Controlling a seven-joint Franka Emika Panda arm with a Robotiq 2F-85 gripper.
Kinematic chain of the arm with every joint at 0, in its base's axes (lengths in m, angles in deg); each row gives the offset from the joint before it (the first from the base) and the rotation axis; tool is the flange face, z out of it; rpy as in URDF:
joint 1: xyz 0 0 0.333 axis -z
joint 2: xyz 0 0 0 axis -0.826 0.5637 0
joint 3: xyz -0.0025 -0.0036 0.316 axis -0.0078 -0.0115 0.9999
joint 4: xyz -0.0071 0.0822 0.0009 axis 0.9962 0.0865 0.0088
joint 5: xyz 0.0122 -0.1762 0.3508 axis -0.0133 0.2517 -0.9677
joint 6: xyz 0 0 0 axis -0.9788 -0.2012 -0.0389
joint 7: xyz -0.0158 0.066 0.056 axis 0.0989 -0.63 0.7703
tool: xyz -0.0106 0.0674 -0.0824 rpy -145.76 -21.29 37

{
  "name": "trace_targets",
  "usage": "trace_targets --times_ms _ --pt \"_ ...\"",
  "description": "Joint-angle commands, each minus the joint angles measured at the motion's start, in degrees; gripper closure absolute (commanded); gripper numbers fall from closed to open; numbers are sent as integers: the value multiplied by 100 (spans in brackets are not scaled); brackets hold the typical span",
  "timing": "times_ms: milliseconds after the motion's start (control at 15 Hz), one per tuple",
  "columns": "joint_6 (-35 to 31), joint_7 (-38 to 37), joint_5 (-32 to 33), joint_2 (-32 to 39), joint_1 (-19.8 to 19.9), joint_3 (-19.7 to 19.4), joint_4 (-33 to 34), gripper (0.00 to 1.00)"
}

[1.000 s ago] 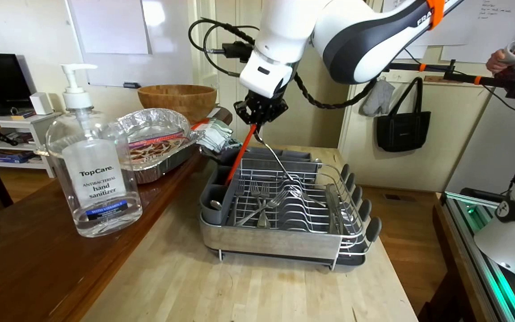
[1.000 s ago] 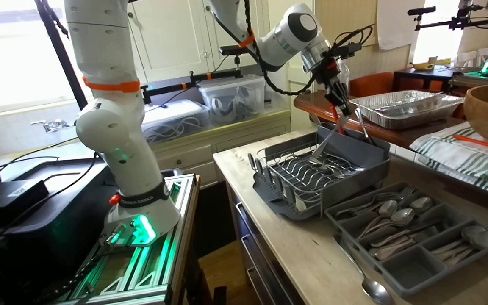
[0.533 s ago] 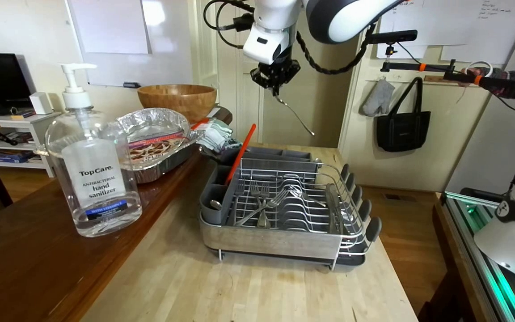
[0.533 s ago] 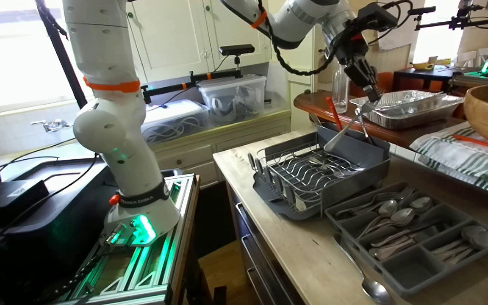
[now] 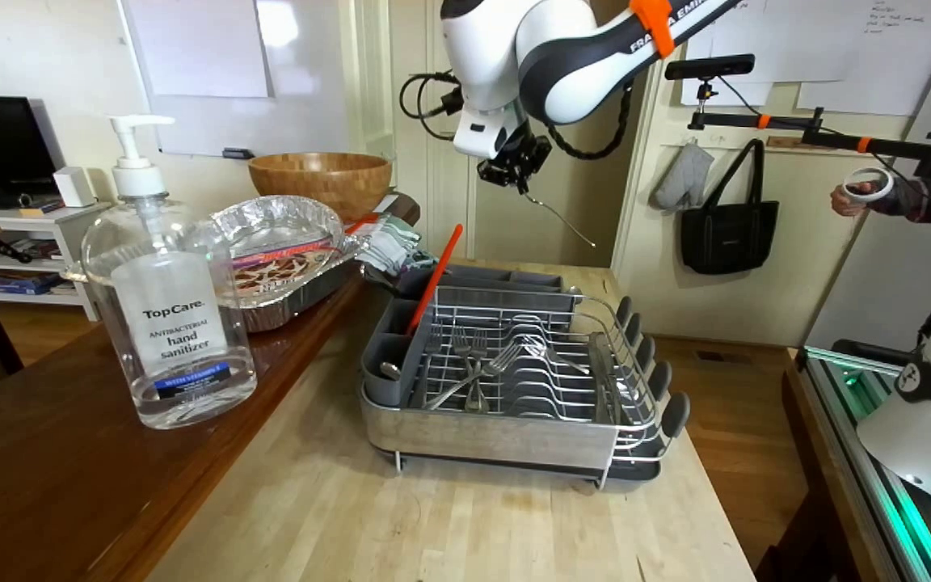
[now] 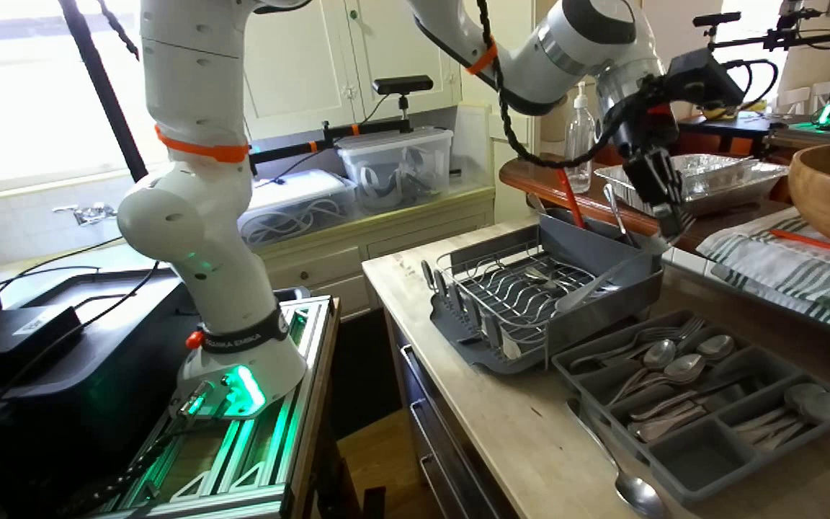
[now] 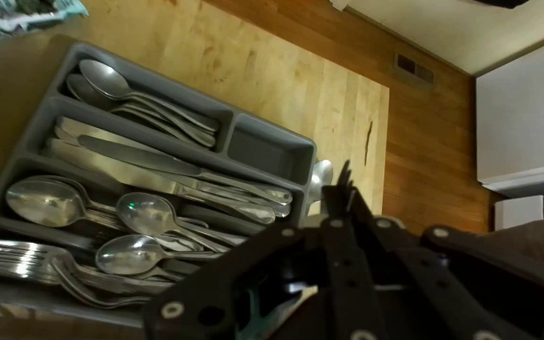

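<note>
My gripper (image 5: 520,186) is shut on a metal fork (image 5: 564,221) and holds it in the air. In an exterior view the gripper (image 6: 667,220) is at the rack's cutlery-holder side, and the fork's handle (image 6: 599,282) slants down towards the grey dish rack (image 6: 588,324). In the wrist view dark tines of the fork (image 7: 345,175) stick out past the fingertips (image 7: 343,200). A grey cutlery tray (image 7: 272,150), holding spoons, knives and forks in compartments, lies below and left of the fingertips. A loose spoon (image 7: 320,177) lies beside the tray; it also shows in an exterior view (image 6: 637,494).
The dish rack (image 5: 490,440) holds several forks and knives, and a red-handled utensil (image 5: 436,279) stands in its holder. A sanitizer bottle (image 5: 183,347), foil trays (image 5: 304,303), a wooden bowl (image 5: 320,178) and a striped towel (image 6: 811,270) stand around on the raised brown counter (image 5: 37,485).
My gripper has lifted the fork up from the rack and moved it across towards the cutlery tray, dipping lower in the last half second. The red-handled utensil stays in the holder.
</note>
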Motion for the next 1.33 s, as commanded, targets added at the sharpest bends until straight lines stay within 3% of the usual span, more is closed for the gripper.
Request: trace_targets --times_ms 0,133,267,533,1000,1267 --pt "-77 220 -386 535 160 95 131 99" --pt "2 42 -129 403 91 51 26 96" --pt "2 37 -126 413 90 54 40 99" --pt "-432 1555 -805 544 392 244 129 99" --pt "-700 3934 -1914 909 651 251 452 99" --pt "-951 4719 -2260 1175 663 239 683 99"
